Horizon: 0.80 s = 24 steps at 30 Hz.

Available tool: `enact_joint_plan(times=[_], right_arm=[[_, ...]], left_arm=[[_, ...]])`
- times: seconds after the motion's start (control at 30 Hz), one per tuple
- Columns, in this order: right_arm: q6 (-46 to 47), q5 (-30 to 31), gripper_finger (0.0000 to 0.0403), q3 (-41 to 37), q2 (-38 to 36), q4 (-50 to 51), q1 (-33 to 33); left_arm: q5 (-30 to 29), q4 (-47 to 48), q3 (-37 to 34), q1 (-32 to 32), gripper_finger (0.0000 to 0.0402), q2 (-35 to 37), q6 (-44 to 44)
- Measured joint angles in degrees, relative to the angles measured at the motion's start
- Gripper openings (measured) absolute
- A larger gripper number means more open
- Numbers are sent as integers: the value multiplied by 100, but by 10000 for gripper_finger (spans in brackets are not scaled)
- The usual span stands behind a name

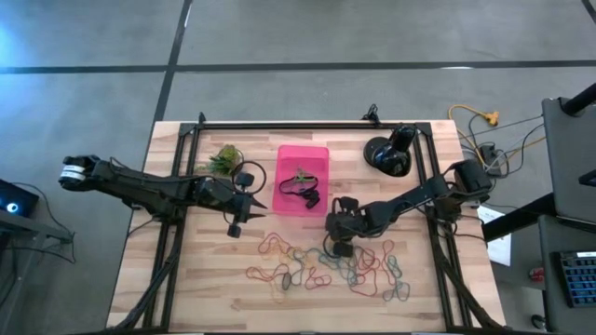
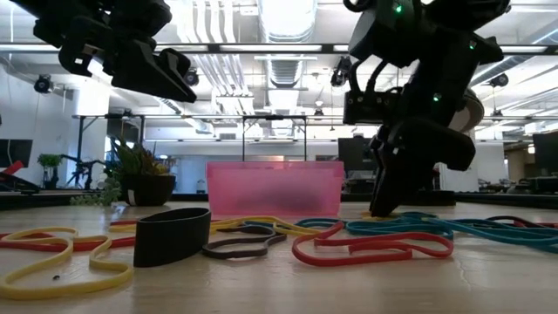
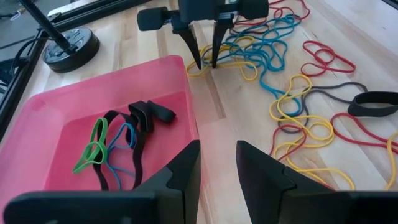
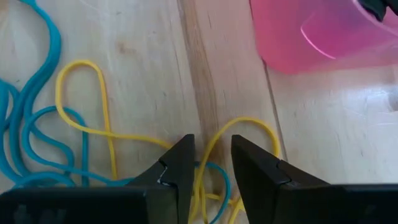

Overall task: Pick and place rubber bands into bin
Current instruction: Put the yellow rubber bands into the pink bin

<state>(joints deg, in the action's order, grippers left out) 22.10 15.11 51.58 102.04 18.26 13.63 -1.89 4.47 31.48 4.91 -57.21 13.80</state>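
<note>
The pink bin [image 1: 303,180] sits at the table's far middle and holds green, blue and black rubber bands [image 3: 118,146]. Many loose rubber bands [image 1: 326,270] in red, yellow, teal and dark colours lie tangled on the wood near the front edge. My right gripper [image 4: 208,171] points steeply down at the pile's far edge, just in front of the bin. It is open, with a yellow band's strand [image 4: 211,146] running between its fingers. My left gripper [image 3: 217,174] hangs open and empty above the table, left of the bin. My right gripper comes from above, slanting down, with its fingertips [image 3: 194,59] low at the tabletop on either side of a yellow band's strand [image 4: 214,140]. The band lies slack on the wood. I cannot tell whether the fingers touch it.
A round black object [image 1: 386,154] stands at the far right and a small green plant [image 1: 222,160] at the far left of the bin. A wide black band [image 2: 172,234] stands on edge near the front. Black frame rails [image 1: 168,233] run along both table sides.
</note>
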Motion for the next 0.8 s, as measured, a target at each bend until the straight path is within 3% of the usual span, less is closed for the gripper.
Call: enact_joint_plan(times=[0.17,0.37,0.8], right_arm=[[-51,20,88,2,17,1,-9],[-477,2,17,50,27,14,7],[-627,66,9,246,-269,97,140]], left_arm=[[0,0,0,0,86,0,2],[0,0,0,-2,86,0,2],[0,4,0,-2,86,0,2]])
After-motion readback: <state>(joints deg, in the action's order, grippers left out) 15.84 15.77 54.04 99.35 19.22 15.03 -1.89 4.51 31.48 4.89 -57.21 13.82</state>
